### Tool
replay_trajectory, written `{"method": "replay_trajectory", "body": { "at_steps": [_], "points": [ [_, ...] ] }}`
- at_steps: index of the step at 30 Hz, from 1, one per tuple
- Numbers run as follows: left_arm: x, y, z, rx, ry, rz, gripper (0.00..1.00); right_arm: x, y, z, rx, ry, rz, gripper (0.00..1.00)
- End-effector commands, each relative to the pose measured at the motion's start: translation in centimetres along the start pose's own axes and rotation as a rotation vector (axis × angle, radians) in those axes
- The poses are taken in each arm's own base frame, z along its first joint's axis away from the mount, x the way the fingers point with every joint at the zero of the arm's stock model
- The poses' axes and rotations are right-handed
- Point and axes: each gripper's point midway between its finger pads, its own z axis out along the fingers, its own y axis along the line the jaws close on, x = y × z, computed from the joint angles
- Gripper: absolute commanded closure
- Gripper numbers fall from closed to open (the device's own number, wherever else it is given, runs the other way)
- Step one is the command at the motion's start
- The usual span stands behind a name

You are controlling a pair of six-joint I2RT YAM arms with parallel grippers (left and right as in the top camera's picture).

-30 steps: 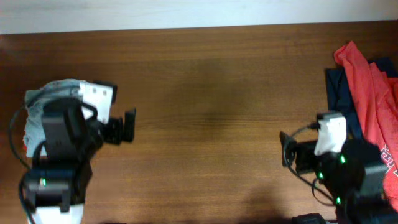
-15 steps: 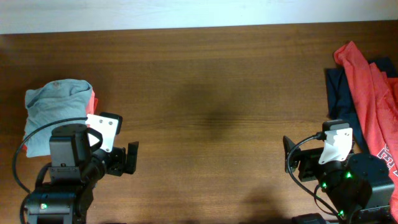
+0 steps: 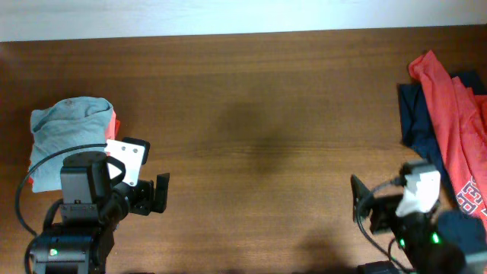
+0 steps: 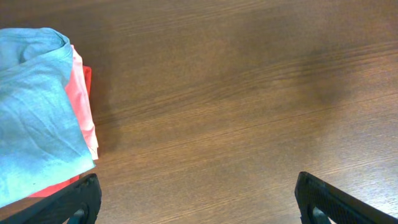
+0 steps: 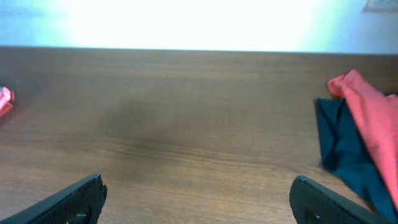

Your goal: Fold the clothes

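Observation:
A folded pale grey-blue T-shirt (image 3: 67, 131) tops a small stack at the table's left, with a coral-orange shirt (image 4: 79, 102) showing under it; the left wrist view has the grey-blue shirt (image 4: 34, 118) at its left edge. My left gripper (image 3: 161, 194) hangs open to the right of the stack and nearer the table's front edge, nothing between its jaws (image 4: 199, 202). At the far right lies a loose heap: a red shirt with white print (image 3: 455, 122) over a navy one (image 3: 417, 114). My right gripper (image 3: 356, 204) is open and empty (image 5: 199, 199), left of that heap.
Bare brown wood table (image 3: 259, 137) spreads between the two arms. A pale wall edge (image 3: 243, 15) runs along the far side. The heap at the right reaches the table's right edge; in the right wrist view the navy shirt (image 5: 341, 146) lies ahead and to the right.
My left arm drew back off the grey-blue stack toward the front edge, then held still. My right arm has kept retreating toward the front edge. Both grippers stayed open.

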Motion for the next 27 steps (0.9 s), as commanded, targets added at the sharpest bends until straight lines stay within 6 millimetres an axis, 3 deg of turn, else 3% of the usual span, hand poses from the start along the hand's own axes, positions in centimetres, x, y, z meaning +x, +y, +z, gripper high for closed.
{"method": "replay_trajectory", "body": {
  "at_steps": [1, 5, 9, 18, 27],
  "points": [
    [0.2, -0.2, 0.1, 0.009, 0.003, 0.017, 0.01, 0.7, -0.4, -1.9, 0.022, -0.066, 0.017, 0.01],
    [0.3, -0.2, 0.1, 0.009, 0.005, 0.016, 0.01, 2.9, -0.9, -2.3, 0.044, -0.12, 0.025, 0.01],
    [0.3, -0.2, 0.1, 0.009, 0.005, 0.017, 0.01, 5.4, -0.7, -1.0, 0.022, -0.176, 0.03, 0.01],
    [0.3, -0.2, 0.1, 0.009, 0.005, 0.016, 0.01, 4.8, -0.7, 3.9, -0.032, -0.299, 0.007, 0.01],
    [0.3, -0.2, 0.1, 0.009, 0.005, 0.016, 0.01, 6.5, -1.4, 8.4, -0.042, -0.422, -0.017, 0.01]
  ]
}}
